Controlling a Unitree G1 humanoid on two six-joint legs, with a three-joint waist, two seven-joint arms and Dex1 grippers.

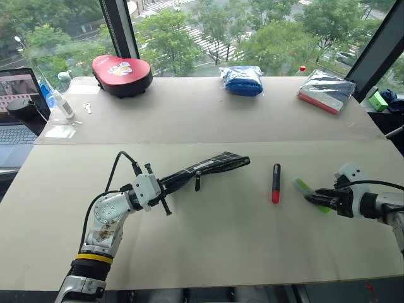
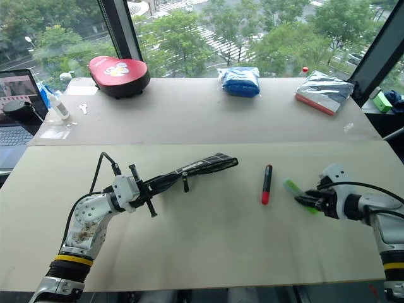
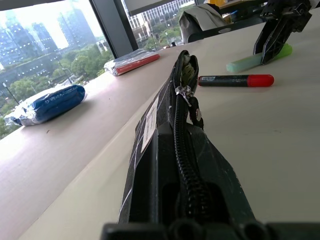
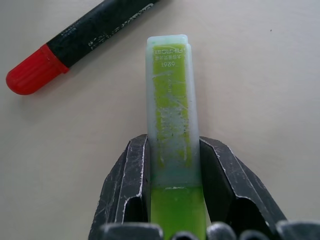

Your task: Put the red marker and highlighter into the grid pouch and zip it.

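**Highlighter pinched, pouch mouth partly open**

Black fingers point(image 4: 125, 192) of my right gripper point(image 4: 174, 192) sit either side of the highlighter point(image 4: 172, 125), pressed against its pale barrel just above the bright green cap end, so I read that as a grasp on it. It lies on the table point(image 1: 208, 240) just right of the red marker point(image 1: 276, 183), which lies untouched, apart from the pouch. My left gripper point(image 1: 165, 187) is clamped on one end of the grid pouch point(image 1: 208, 167) and holds it out on edge, zipper side up, its far end toward the marker.

What worries me: the grip is close to the cap end, so most of the barrel sticks out ahead of the fingers. I judge it could pivot or slip as I lift, and a drop might knock the marker rolling. The pouch is the bigger risk. Along its top edge the zipper looks closed from my gripper to the pull strap, about midway along, and open from there to the far end. Pushing a chunky pen into that may just shove the floppy fabric away, since I hold it by one end alone.

Hard to tell: how wide the opening really is, whether anything is already inside, and whether the pouch's lower edge touches the table. My left gripper's fingers are buried behind the fabric.
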